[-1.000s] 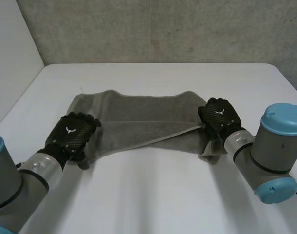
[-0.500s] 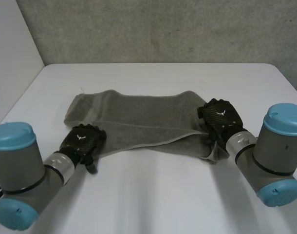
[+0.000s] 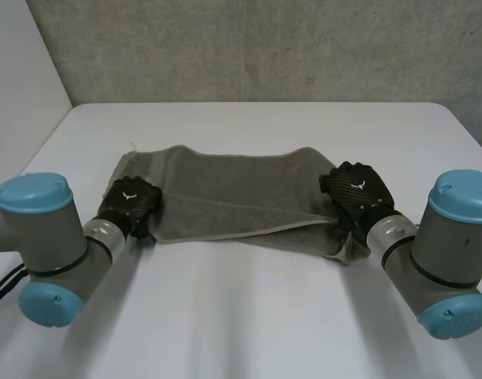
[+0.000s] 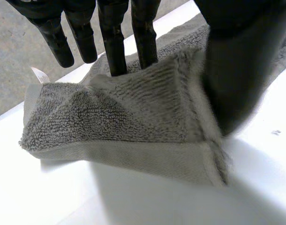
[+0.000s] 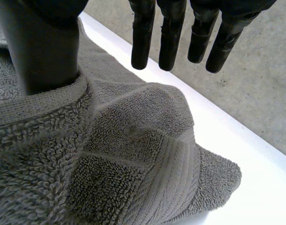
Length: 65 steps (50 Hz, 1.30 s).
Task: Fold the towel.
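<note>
The head camera sits behind and between the arms, looking down over the worktop [image 3: 249,316] toward a wall [image 3: 265,47]. One wrist camera peers closely along the left robot hand [image 4: 110,37], the other along the right robot hand [image 5: 171,33]; all share the towel [image 3: 225,193].

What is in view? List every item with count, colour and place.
wall: one, grey, behind the table
table: one, white, under the towel
towel: one, grey, partly folded on the table
label: one, white, at the towel's far left corner
left arm and right arm: two, grey with light-blue caps, either side
left hand: one, black, towel's left end, pinching a fold
right hand: one, black, towel's right end, fingers straight, thumb on the hem
</note>
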Available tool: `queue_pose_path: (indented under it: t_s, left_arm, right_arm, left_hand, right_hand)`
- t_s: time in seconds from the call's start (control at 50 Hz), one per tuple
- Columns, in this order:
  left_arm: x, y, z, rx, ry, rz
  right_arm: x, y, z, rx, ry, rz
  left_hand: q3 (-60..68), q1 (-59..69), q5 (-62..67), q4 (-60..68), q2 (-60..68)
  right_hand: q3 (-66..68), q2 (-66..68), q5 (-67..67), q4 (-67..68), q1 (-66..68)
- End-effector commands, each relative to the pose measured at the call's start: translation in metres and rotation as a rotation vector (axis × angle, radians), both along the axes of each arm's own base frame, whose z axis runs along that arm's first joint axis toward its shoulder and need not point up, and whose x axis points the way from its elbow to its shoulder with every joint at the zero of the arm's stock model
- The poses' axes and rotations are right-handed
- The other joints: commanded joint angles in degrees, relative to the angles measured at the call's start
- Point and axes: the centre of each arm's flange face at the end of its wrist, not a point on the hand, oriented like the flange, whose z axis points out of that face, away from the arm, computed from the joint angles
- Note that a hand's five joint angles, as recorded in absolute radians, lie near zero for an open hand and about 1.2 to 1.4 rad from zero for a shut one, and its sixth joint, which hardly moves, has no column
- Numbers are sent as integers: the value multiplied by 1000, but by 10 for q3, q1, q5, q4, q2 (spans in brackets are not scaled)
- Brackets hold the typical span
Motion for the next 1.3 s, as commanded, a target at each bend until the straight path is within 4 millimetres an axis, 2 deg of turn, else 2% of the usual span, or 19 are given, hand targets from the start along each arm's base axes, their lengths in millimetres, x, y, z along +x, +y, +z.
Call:
queue_pose_path:
  t_s: [0.02, 0.08, 0.12, 0.26, 0.46, 0.56, 0.64, 0.82, 0.86, 0.92, 0.96, 0.98, 1.02, 1.14, 1.2, 1.24, 1.26, 1.28, 1.3]
  left_arm:
    - [2, -5, -3, -20, -46, -11]
    - [2, -5, -2, -23, -46, -11]
    - [2, -4, 0, -28, -46, -13]
    - [5, -2, 15, -57, -35, -4]
    - [17, 8, 33, -78, -18, 24]
    - [28, 11, 47, -103, -11, 51]
    - [34, 10, 53, -118, -4, 71]
    - [44, 7, 70, -143, 63, 116]
    - [45, 6, 73, -147, 83, 126]
    - [48, 5, 82, -162, 121, 137]
    - [48, 5, 86, -171, 132, 139]
    - [48, 5, 89, -179, 137, 139]
    - [48, 5, 92, -186, 141, 139]
    - [49, 7, 95, -190, 141, 142]
    - [51, 11, 98, -181, 142, 140]
    - [53, 12, 99, -171, 145, 135]
    - [55, 15, 101, -163, 150, 127]
    - [55, 15, 101, -163, 150, 127]
    - [57, 17, 104, -158, 159, 117]
  right_arm:
    - [-2, -1, 1, -1, 0, -7]
    - [-5, -3, 2, -4, -1, -21]
    - [-6, -4, 2, 0, 1, -27]
    - [-12, -1, -3, 62, 17, -43]
    - [-28, -6, -1, 104, 27, -90]
    - [-37, -8, 3, 117, 29, -117]
    - [-48, -8, 4, 151, 29, -145]
    - [-49, -3, -2, 221, -39, -155]
    - [-47, 0, -2, 256, -80, -133]
    - [-45, 2, -1, 271, -97, -116]
    - [-42, 3, 4, 281, -120, -83]
    - [-42, 3, 4, 281, -120, -83]
    - [-39, 4, 5, 282, -130, -57]
    - [-35, 6, 4, 303, -146, -10]
    - [-39, 6, 10, 310, -156, -1]
    - [-47, 3, 33, 263, -162, -13]
    - [-47, 3, 33, 262, -162, -13]
    - [-48, 3, 46, 236, -168, -8]
    - [-48, 3, 46, 235, -168, -8]
  left_hand:
    - [-29, 200, 206, -34, 198]
    - [-29, 219, 225, -34, 217]
    - [-29, 278, 283, -34, 275]
    - [-29, 288, 294, -34, 285]
    - [-29, 306, 312, -34, 304]
    - [-29, 390, 396, -34, 388]
    - [-29, 399, 405, -34, 396]
    - [-29, 399, 405, -34, 396]
    - [-29, 399, 405, -34, 396]
    - [-29, 399, 405, -34, 396]
    - [-29, 399, 405, -34, 396]
    - [-29, 399, 405, -34, 396]
    - [-29, 399, 405, -34, 396]
    - [-29, 399, 405, -34, 396]
    - [-29, 399, 405, -34, 396]
    - [-29, 399, 405, -34, 396]
    - [-29, 399, 405, -34, 396]
    - [-29, 399, 405, -34, 396]
    - [-29, 399, 405, -34, 396]
  right_hand:
    - [-24, -15, 8, -44, -6]
    - [-24, -16, 6, -44, -8]
    - [-24, -21, 1, -44, -13]
    - [-24, -50, -27, -44, -42]
    - [-24, -30, -7, -44, -22]
    - [-24, -6, 16, -44, 2]
    - [-24, 39, 62, -44, 47]
    - [-24, 48, 70, -44, 56]
    - [-24, 128, 151, -44, 136]
    - [-24, 175, 198, -44, 184]
    - [-24, 331, 354, -44, 339]
    - [-24, 332, 355, -44, 340]
    - [-24, 472, 495, -44, 481]
    - [-24, 496, 519, -44, 504]
    - [-24, 496, 519, -44, 504]
    - [-24, 496, 519, -44, 504]
    - [-24, 496, 519, -44, 504]
    - [-24, 496, 519, -44, 504]
    - [-24, 496, 519, -44, 504]
